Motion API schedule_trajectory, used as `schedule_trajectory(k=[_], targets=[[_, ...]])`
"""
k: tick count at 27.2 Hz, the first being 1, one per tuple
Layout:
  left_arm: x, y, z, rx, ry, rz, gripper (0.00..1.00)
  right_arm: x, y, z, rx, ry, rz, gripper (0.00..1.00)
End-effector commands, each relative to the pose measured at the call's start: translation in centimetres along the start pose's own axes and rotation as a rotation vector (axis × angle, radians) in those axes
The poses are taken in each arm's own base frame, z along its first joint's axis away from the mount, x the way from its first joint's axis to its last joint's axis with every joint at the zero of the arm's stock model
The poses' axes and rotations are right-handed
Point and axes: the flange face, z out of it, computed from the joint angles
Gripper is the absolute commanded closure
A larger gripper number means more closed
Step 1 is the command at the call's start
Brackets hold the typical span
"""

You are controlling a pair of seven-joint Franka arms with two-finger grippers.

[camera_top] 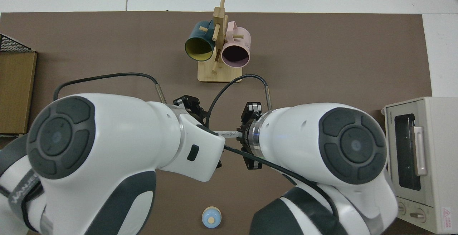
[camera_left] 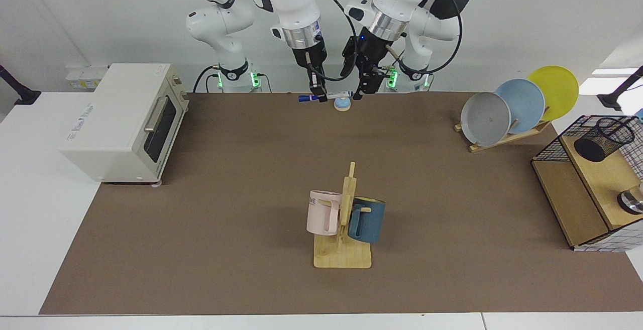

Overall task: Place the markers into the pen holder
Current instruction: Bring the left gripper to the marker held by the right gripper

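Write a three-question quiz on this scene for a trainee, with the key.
1. True or false: the marker lies flat on the table.
2. Where does the pen holder stand? A: on the wooden shelf. B: beside the toaster oven. C: on the mug rack.
3. Fill in: the end of the marker that points away from the left gripper is its dark blue ____.

Key:
1. False. The right gripper holds it level above the table.
2. A.
3. Cap.
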Motion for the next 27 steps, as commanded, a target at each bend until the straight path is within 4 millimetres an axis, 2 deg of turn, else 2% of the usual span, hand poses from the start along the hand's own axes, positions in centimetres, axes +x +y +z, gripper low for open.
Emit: schedule_trajectory(k=[1, 3, 9, 12, 27], targets=[[-0.2, -0.4, 0.9, -0.005, 0.014, 0.054, 0.27, -0.2, -0.4, -0.3, 0.000, 0.009, 0.008, 1.00], [-0.1, -0.4, 0.8, 0.006, 0.024, 0.076, 0.34, -0.2, -0.5, -0.2, -0.001, 0.011, 0.008, 1.00], [0.3, -0.2, 1.0, 0.014, 0.033, 0.103, 0.36, -0.3, -0.4, -0.2, -0.002, 0.008, -0.031, 1.00], [0.6, 0.0, 1.3, 0.015, 0.036, 0.109, 0.41, -0.2, -0.5, -0.2, -0.001, 0.006, -0.055, 1.00], [2.2, 1.0, 2.4, 0.023, 0.053, 0.140, 0.44, -0.4, -0.9, -0.5, 0.007, 0.001, -0.087, 1.00]])
